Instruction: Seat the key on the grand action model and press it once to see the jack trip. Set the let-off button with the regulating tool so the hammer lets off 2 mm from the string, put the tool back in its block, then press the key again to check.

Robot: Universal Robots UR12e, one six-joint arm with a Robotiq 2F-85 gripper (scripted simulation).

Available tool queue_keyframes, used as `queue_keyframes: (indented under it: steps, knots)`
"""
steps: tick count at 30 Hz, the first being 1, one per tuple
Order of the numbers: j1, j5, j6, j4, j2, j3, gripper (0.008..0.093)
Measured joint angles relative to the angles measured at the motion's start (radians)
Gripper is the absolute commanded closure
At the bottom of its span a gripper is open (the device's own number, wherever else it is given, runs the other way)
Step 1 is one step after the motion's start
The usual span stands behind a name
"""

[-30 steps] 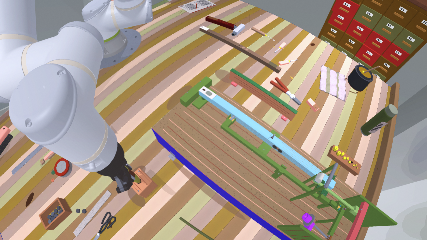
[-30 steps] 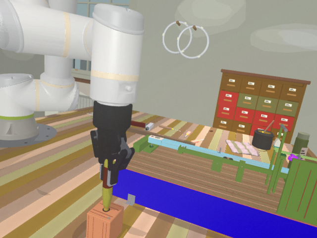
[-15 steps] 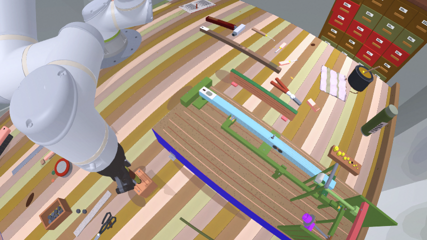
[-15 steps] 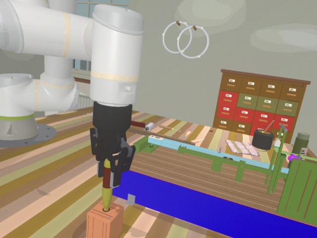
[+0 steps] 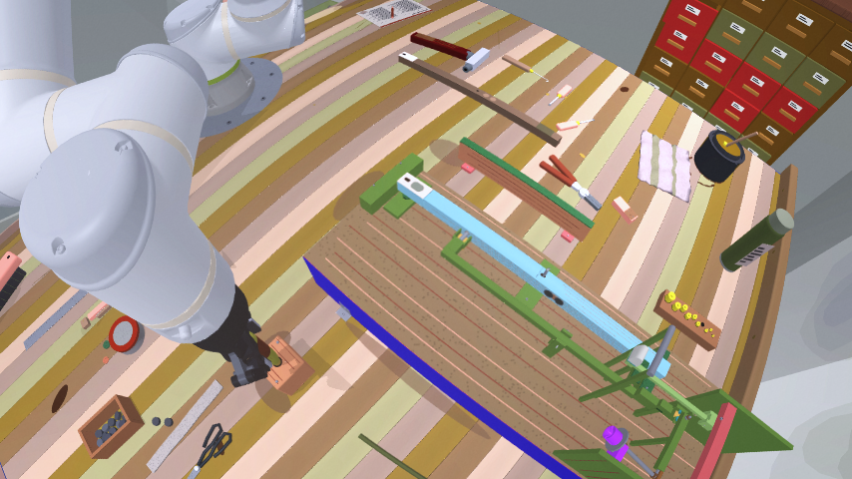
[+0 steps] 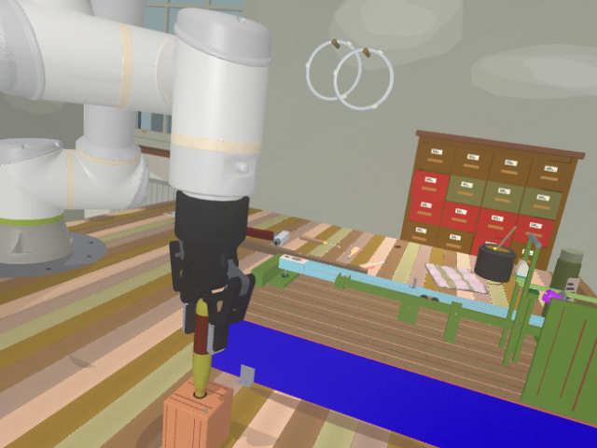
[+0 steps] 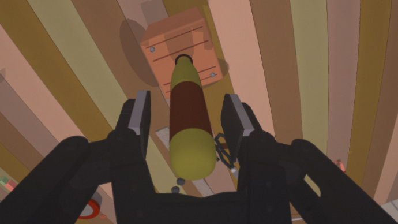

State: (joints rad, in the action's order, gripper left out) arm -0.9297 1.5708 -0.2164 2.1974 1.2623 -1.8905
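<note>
The tip of the regulating tool [image 7: 189, 115] is hidden in the hole of its orange block [image 7: 181, 52], where the tool stands upright with its olive and dark red handle sticking up. My gripper [image 7: 187, 115] hangs open around the handle [image 6: 201, 332] above the block [image 6: 195, 414] [image 5: 289, 363], holding nothing. The light blue key [image 5: 524, 262] lies along the green grand action model [image 5: 596, 351] on the brown base to the right.
A drawer cabinet [image 6: 492, 193] stands behind the bench. The base's blue front edge [image 6: 386, 390] runs close to the right of the block. A ruler [image 5: 184, 423], scissors [image 5: 211, 447], a small box of parts [image 5: 110, 426] and a red ring [image 5: 124, 333] lie near the block.
</note>
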Motion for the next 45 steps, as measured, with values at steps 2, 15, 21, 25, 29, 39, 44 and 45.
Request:
queue_keyframes:
  steps: [2,15,21,25,29,39,44,45]
  knots:
    - [0.0,0.0,0.0,-0.001,0.0,0.0,0.0484]
    - [0.0,0.0,0.0,-0.049,0.028,0.023,0.0484]
    - [0.0,0.0,0.0,-0.082,0.045,0.039,0.0484]
    - [0.0,0.0,0.0,-0.097,0.053,0.047,0.0484]
    - [0.0,0.0,0.0,-0.104,0.056,0.05,0.0484]
    - [0.0,0.0,0.0,-0.132,0.067,0.063,0.0484]
    - [0.0,0.0,0.0,-0.207,0.1,0.107,0.0484]
    - [0.0,0.0,0.0,-0.224,0.107,0.119,0.0484]
